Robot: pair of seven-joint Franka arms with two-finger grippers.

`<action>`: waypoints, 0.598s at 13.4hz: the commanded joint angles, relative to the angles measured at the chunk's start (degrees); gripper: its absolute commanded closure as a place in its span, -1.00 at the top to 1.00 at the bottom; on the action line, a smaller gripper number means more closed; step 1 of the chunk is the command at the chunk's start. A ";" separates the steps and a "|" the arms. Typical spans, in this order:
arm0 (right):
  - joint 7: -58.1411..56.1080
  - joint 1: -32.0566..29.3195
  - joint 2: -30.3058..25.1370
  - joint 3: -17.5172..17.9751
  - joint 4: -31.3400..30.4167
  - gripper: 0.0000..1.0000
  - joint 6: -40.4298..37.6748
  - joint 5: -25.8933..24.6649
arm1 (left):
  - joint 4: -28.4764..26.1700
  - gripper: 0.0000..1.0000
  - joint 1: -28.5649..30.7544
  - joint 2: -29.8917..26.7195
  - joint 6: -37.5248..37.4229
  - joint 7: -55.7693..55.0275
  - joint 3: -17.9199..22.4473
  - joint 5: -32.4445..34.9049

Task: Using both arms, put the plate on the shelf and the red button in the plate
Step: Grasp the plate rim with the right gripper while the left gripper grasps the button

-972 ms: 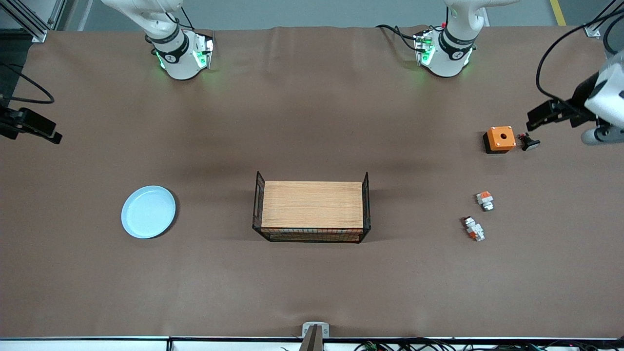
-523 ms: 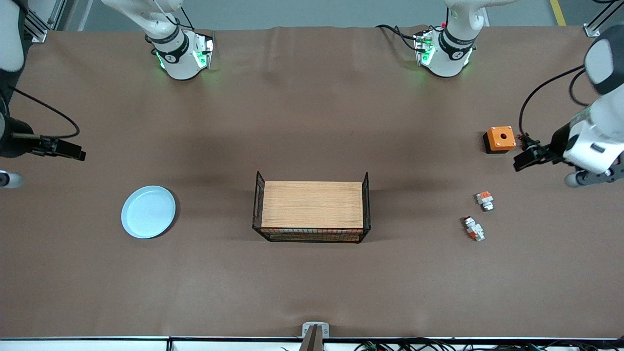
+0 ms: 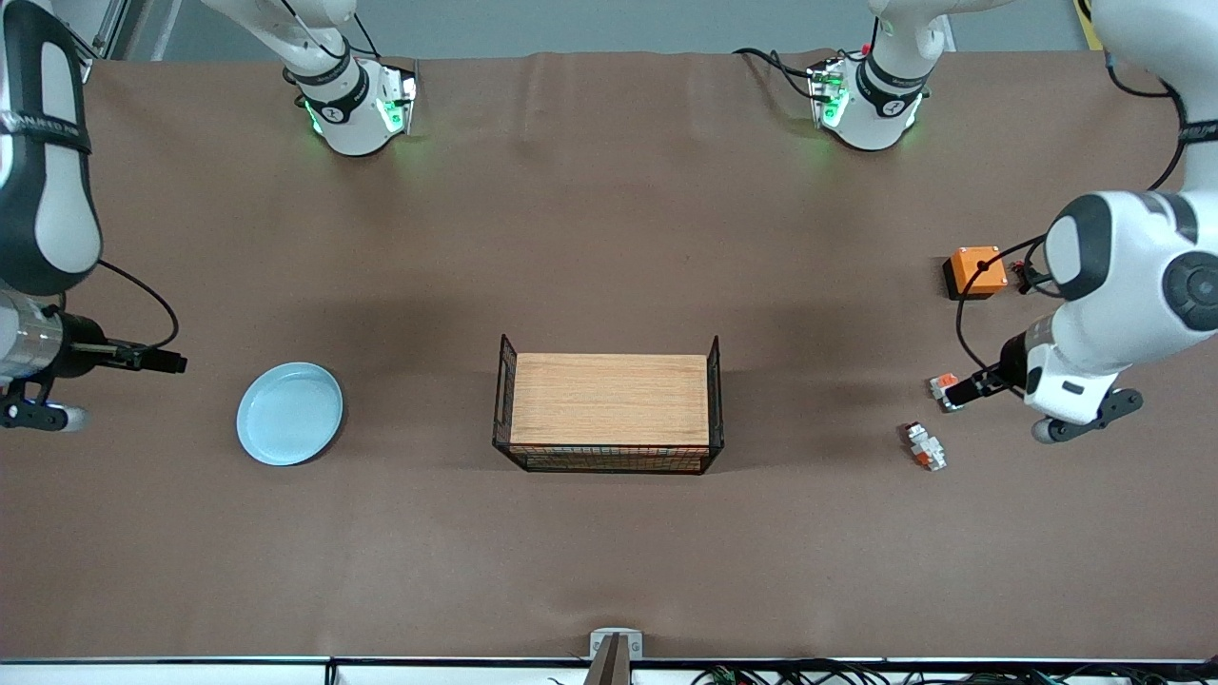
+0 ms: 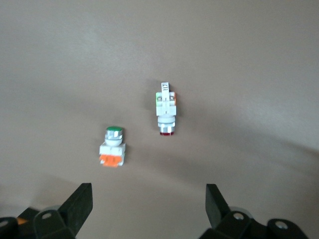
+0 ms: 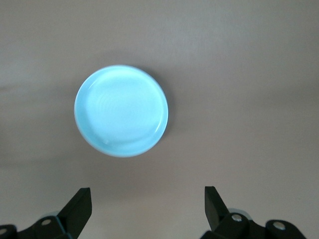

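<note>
The pale blue plate (image 3: 289, 413) (image 5: 121, 110) lies flat on the brown table toward the right arm's end. My right gripper (image 3: 157, 362) (image 5: 147, 199) hangs open and empty over the table beside it. The red button (image 3: 924, 446) (image 4: 165, 112), a small elongated white-grey piece with a red end, lies toward the left arm's end. My left gripper (image 3: 971, 390) (image 4: 148, 199) is open and empty, up over the table by a shorter white block (image 3: 945, 388) (image 4: 113, 147) with an orange part.
A wooden tray in a black wire basket (image 3: 609, 459) stands mid-table. An orange box with a hole (image 3: 975, 272) sits farther from the front camera than the two small pieces, partly covered by the left arm's cable. A small dark part (image 3: 1023, 276) lies beside it.
Both arms have swung in over the table. The left gripper went from beside the orange box to over the small white pieces. The right gripper has come closer to the plate.
</note>
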 commanded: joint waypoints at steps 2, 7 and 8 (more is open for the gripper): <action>-1.35 -1.43 3.62 0.88 -4.53 0.99 10.21 -1.02 | 0.98 1.00 0.18 5.82 7.26 -2.76 0.07 1.10; -1.35 -1.88 10.66 0.80 -4.53 0.99 17.61 -1.02 | 2.13 0.99 -0.34 11.72 14.40 -8.38 0.07 1.02; -1.35 -1.88 11.89 0.80 -4.53 0.99 19.18 -1.02 | 2.13 0.99 -0.34 12.33 15.36 -9.70 -0.01 1.01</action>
